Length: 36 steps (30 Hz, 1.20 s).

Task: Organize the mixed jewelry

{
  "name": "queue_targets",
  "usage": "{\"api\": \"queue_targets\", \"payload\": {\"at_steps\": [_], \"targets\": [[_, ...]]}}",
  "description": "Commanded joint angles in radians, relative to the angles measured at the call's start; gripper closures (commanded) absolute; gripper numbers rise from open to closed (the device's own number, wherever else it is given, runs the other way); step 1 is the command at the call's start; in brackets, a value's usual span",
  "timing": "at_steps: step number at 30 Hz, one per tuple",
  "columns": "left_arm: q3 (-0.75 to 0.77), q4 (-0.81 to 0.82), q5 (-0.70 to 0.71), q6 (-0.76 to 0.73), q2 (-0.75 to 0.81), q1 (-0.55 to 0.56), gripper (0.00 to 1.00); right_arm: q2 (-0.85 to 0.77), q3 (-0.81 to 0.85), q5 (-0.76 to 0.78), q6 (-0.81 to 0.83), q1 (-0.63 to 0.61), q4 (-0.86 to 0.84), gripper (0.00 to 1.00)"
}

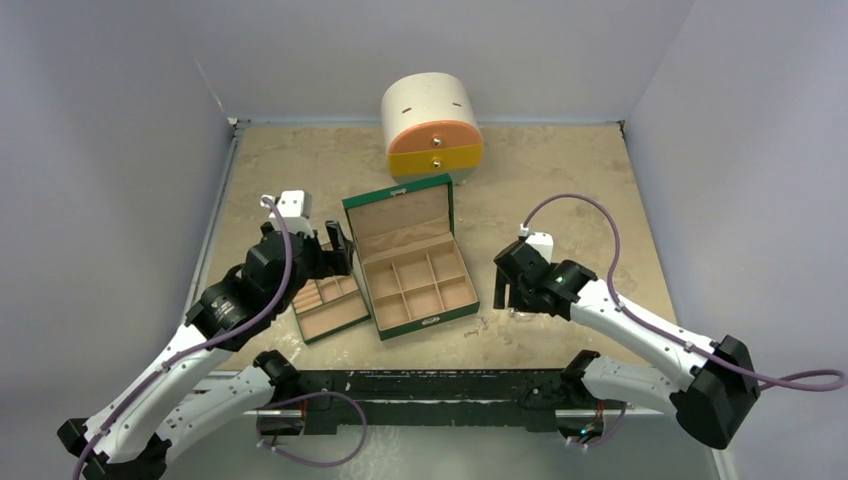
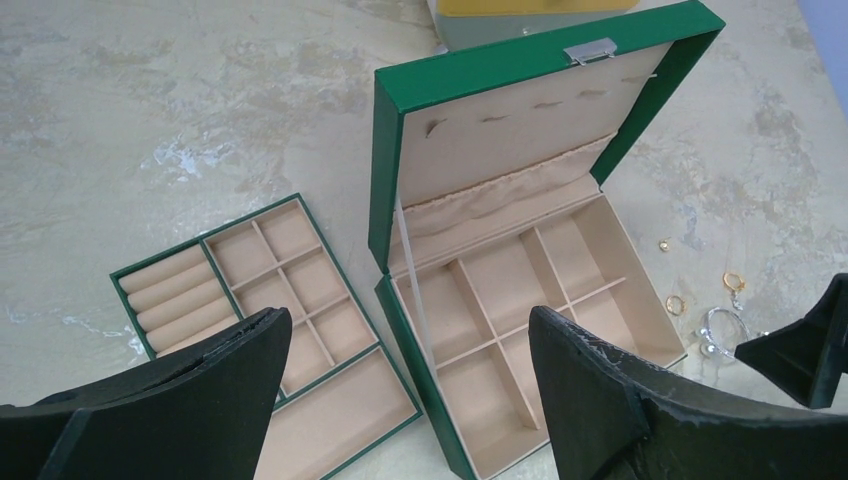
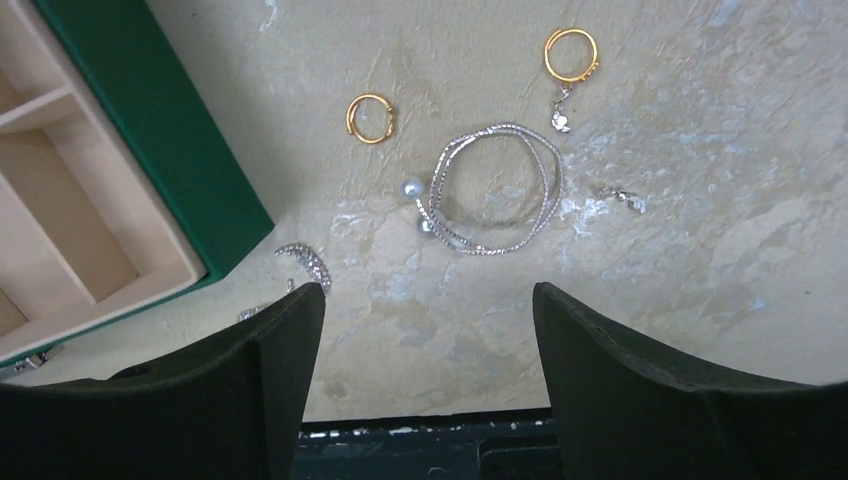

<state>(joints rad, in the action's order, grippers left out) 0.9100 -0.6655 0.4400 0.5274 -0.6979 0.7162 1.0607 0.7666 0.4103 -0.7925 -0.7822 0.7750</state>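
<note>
Mottled tan surface (image 3: 720, 300) right of the green box (image 3: 150, 120) carries the jewelry (image 3: 350, 115), seemingly light, thin, slippery; I'd pinch the silver loop (image 3: 443, 190) across its rim with my wide-open, empty right end effector (image 3: 428, 300).

The desk (image 1: 560, 180) is lit evenly and fairly brightly from overhead, so that only short, soft shadows are cast beside the green box (image 1: 428, 321) and under the drawer chest (image 1: 432, 125) at the far edge. Pale patches of glare are picked up on the mottled surface in both wrist views, and the silvery loop (image 3: 497, 128) is shown sharply with small glints, whereas in the top view the pieces near the near edge are reduced to indistinct specks. The left end effector (image 2: 408, 335) and the right end effector (image 3: 428, 305) are rendered as dark masses in which little detail is resolved.
</note>
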Motion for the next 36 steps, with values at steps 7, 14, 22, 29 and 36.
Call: {"api": "queue_targets", "payload": {"at_steps": [7,14,22,29,36], "targets": [[-0.048,0.057,0.072,-0.053,0.043,0.003,0.12,0.078,-0.074,-0.125,0.062,0.123,-0.232,0.37],[-0.074,0.072,0.087,-0.061,0.054,0.004,0.12,0.134,-0.085,-0.079,0.053,0.153,-0.262,0.44],[-0.080,0.069,0.092,-0.058,0.058,0.004,0.12,0.168,-0.114,-0.097,0.033,0.184,-0.295,0.51],[-0.080,0.069,0.094,-0.058,0.061,0.005,0.12,0.204,-0.122,-0.119,0.002,0.187,-0.295,0.55],[-0.079,0.069,0.092,-0.060,0.058,0.005,0.12,0.224,-0.126,-0.120,-0.006,0.188,-0.300,0.60]]}}
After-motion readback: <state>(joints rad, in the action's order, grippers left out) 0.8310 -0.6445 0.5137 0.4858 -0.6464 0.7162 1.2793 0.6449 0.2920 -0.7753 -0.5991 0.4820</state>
